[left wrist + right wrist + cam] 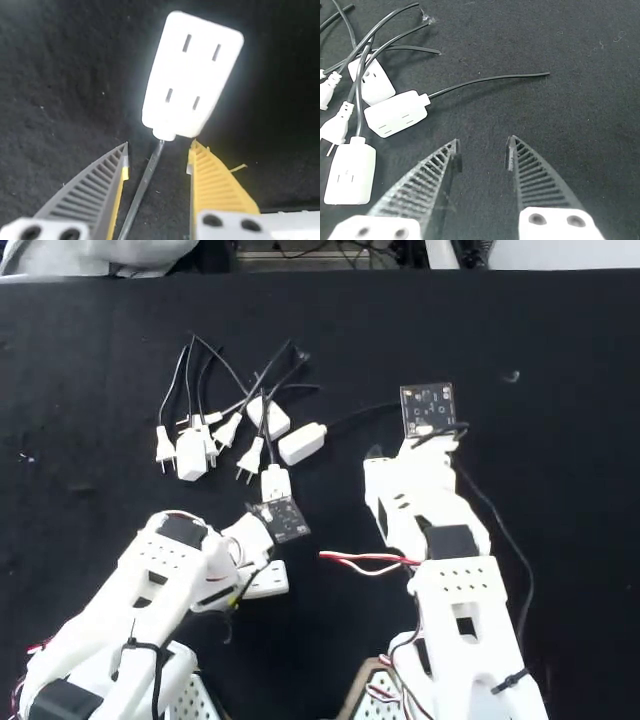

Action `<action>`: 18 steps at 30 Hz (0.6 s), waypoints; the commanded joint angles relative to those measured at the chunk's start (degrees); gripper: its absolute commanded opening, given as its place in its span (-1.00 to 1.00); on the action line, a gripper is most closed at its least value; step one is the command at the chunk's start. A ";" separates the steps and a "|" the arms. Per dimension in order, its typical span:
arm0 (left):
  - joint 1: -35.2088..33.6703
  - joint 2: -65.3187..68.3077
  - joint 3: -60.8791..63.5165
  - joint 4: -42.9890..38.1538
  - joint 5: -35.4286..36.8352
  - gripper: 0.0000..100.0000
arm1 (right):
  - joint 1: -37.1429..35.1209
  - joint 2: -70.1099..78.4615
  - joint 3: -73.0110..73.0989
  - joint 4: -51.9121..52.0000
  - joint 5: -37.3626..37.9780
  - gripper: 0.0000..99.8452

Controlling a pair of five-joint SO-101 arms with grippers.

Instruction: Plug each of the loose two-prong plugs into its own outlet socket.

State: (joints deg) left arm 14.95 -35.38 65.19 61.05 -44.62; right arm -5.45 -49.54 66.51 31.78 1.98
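The place looks like a robotics lab or a test bench. The table (pixel 560 330) is covered with plain black cloth. At the lower edge of the high view stand the left arm (pixel 150 590) and the right arm (pixel 450 580), both white, with an exposed red and white wire (pixel 365 560) and a bare circuit board (pixel 428 408). Short cords (pixel 485 79) end free on the cloth. Behind the table, at the top edge, lie dark cables (pixel 300 250) and a white cloth (pixel 100 255).
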 commanded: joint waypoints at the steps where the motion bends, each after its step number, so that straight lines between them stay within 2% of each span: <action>1: -0.57 -0.53 -1.01 -0.70 0.62 -0.62 | 0.62 0.13 -0.22 -1.23 -0.09 -0.68; 4: 0.31 -0.53 -0.04 -3.08 0.62 -0.63 | 0.62 0.13 -0.22 -1.23 -0.09 -0.68; 6: 2.24 -0.44 0.57 -3.78 0.62 -0.73 | 0.62 0.13 -0.22 -1.23 -0.09 -0.68; 8: 4.62 -0.44 1.19 -3.69 0.62 -0.83 | 0.62 0.13 -0.22 -1.14 -0.09 -0.68; 12: 7.08 -0.53 1.19 -0.88 0.53 -0.85 | 0.62 0.13 -0.22 -1.14 -0.09 -0.68; 18: 6.37 -0.79 1.54 4.22 -6.95 -0.94 | 0.62 0.13 -0.22 -1.05 -0.09 -0.68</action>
State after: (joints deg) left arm 21.10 -35.38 66.86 62.99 -48.40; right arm -5.45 -49.54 66.51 31.78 1.98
